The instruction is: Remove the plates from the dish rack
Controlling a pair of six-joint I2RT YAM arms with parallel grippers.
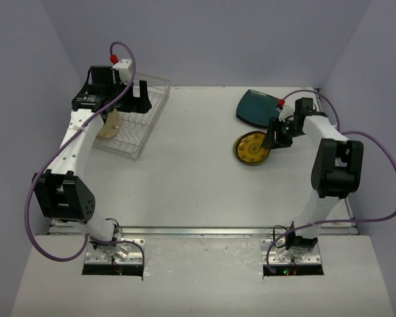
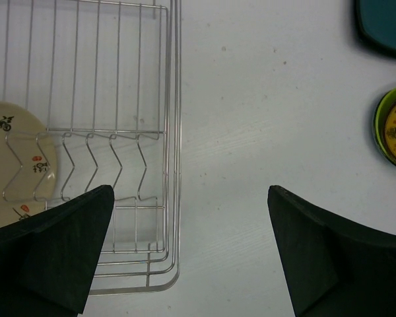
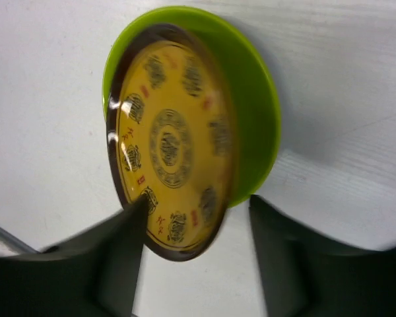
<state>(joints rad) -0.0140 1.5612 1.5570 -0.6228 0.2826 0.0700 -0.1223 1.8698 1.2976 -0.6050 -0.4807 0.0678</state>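
The left pincer (image 2: 191,254) is spread wide, with nothing between its two dark fingers (image 2: 53,257). In the overhead view it sits at upper left, above the dish rack (image 1: 135,125). Through its wrist camera the rack's wire rim (image 2: 173,165) runs down the left half of the frame. A cream plate (image 2: 13,165) with small red and black marks sits at the left edge among the divider prongs, with wires crossing in front of it.

The right pincer (image 3: 198,208) is also parted. One fingertip (image 3: 140,210) overlaps the dark rim of a yellow patterned plate (image 3: 171,139), and the other stands just clear of it. The plate is blurred, and I cannot tell whether that fingertip touches it. The yellow plate is steeply tilted over a lime green plate (image 3: 257,119), which lies on the white counter (image 3: 350,66). In the overhead view this pair sits at centre right, and a dark teal rounded-square plate (image 1: 257,107) lies just above it, all well apart from the rack.
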